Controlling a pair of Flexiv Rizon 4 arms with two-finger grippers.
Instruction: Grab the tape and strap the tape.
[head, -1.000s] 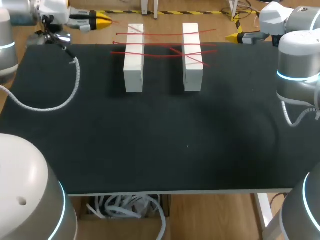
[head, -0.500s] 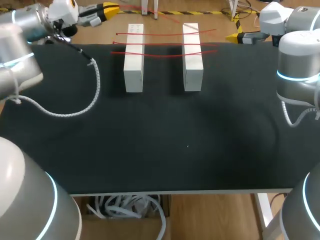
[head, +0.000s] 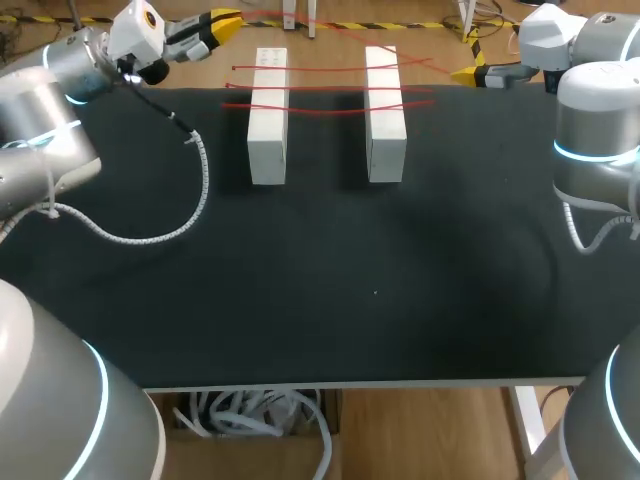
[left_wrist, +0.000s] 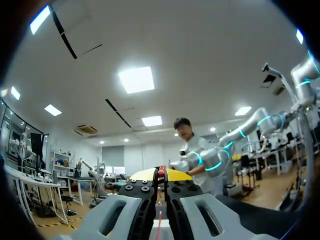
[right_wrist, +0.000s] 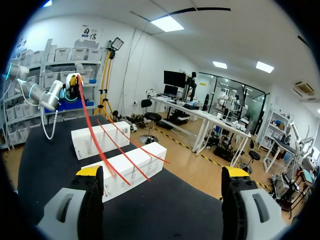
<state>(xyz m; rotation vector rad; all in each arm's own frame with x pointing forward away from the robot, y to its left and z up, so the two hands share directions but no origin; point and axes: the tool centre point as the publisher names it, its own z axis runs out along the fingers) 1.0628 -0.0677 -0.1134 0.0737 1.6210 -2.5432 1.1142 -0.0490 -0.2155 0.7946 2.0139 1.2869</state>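
Two white blocks (head: 268, 120) (head: 385, 120) stand side by side at the table's far edge, with thin red tape strips (head: 325, 109) lying across both. My left gripper (head: 225, 22) hovers beyond the left block's far end, shut on one red tape strip (right_wrist: 92, 130). That strip runs slanting above the blocks. In the left wrist view the strip's end (left_wrist: 159, 172) shows pinched between the shut yellow tips of that gripper (left_wrist: 160, 174). My right gripper (head: 465, 73) is beyond the right block, off the far right edge. In its own view it (right_wrist: 162, 172) is open and empty.
A black mat (head: 380, 290) covers the table. The left arm's white cable (head: 190, 190) loops over the mat's left part. A box of white cables (head: 255, 415) sits below the table's front edge.
My left gripper has swung right and farther back, carrying one red strip up off the blocks; the crossed strip on the right block is gone. The right arm has kept still.
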